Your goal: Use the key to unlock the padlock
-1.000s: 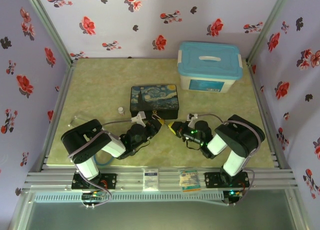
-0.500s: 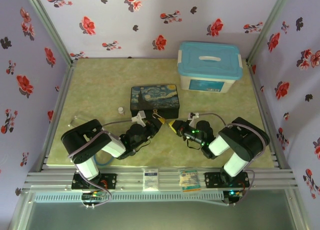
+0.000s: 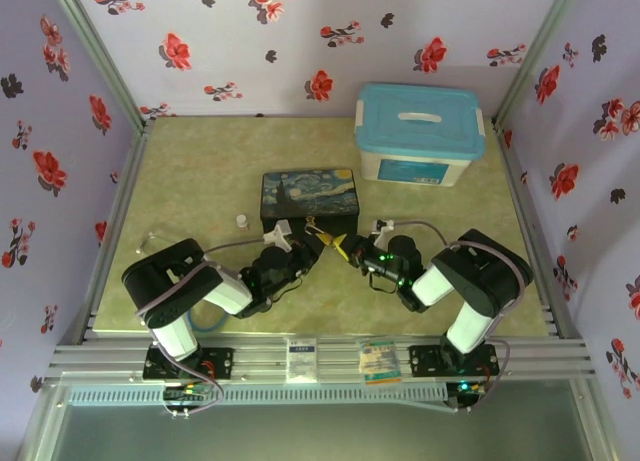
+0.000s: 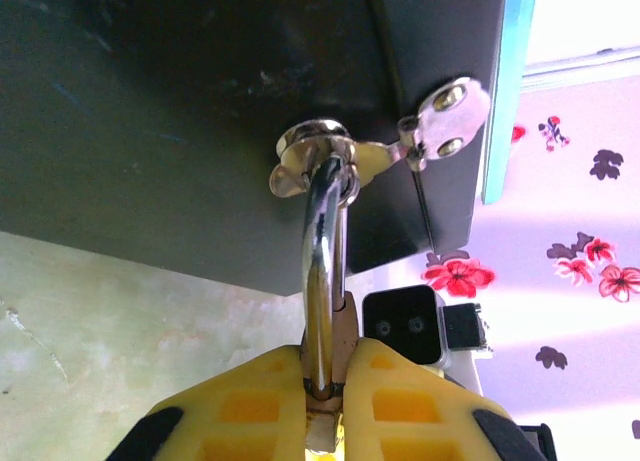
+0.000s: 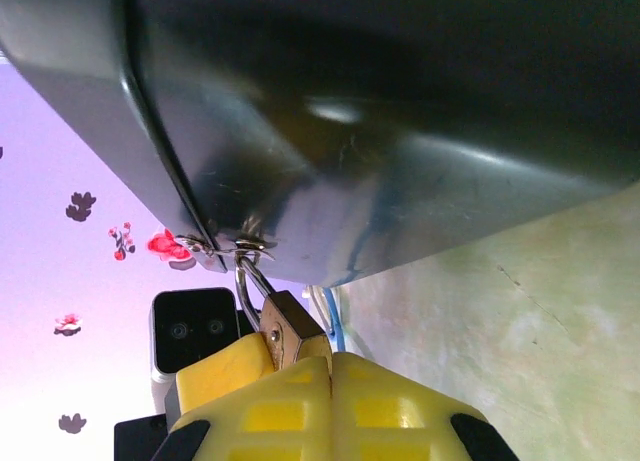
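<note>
Against the dark tin (image 4: pixel 180 101), the left pincer (image 4: pixel 325 371) pinches the padlock (image 4: pixel 322 261); the right pincer (image 5: pixel 330 369) is pressed together beside it.

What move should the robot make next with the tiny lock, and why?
Probably ease the right pincer slightly toward the padlock, to seat the key if it holds one. The left pincer clamps the padlock, whose shackle passes through the tin's hasp; the right tips sit right beside it.

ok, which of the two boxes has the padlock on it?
The dark blue starry-night tin: the padlock hangs from the hasp on its front. The white tub with the light blue lid stands apart, back right.
</note>
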Tool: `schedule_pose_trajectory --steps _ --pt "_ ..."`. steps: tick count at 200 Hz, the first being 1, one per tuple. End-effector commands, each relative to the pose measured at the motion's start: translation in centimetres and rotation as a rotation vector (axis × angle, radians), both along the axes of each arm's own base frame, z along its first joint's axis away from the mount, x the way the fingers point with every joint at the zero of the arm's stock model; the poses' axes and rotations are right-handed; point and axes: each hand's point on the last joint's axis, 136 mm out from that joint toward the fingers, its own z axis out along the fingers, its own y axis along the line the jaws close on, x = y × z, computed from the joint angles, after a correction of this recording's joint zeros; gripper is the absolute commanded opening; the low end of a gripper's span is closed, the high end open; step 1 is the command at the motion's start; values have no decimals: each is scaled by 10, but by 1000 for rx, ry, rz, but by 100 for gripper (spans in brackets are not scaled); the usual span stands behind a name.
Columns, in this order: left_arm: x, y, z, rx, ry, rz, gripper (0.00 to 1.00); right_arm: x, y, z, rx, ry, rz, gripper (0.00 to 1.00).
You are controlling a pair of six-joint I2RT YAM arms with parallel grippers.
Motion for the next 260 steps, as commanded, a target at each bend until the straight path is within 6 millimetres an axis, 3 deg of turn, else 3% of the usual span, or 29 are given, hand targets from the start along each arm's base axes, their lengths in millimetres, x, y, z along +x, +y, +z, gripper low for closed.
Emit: schedule_pose_trajectory --steps 1,22,40,82,109,140,195,260 --pt "-15 -24 46 -128 -73 -109 0 13 5 23 31 -97 -18 0" --pt "-17 -29 45 -115 -79 -120 0 12 8 26 24 -120 -25 0" --pt "-16 -29 26 -87 -45 -117 0 7 15 24 8 -133 -25 0" --pt "-14 -26 -14 -9 17 -100 0 -11 7 -18 -125 -100 -104 0" --pt "-16 -24 -31 22 45 -99 0 -19 6 -30 -173 -102 -112 0" --pt "-20 -25 -40 46 52 -101 0 -21 2 -40 -204 -88 -125 0" --pt "-24 -25 -67 90 97 -96 11 -27 2 -45 -262 -133 -145 0" --pt "-23 -21 -71 101 103 -79 13 -34 5 -44 -324 -209 -157 0"
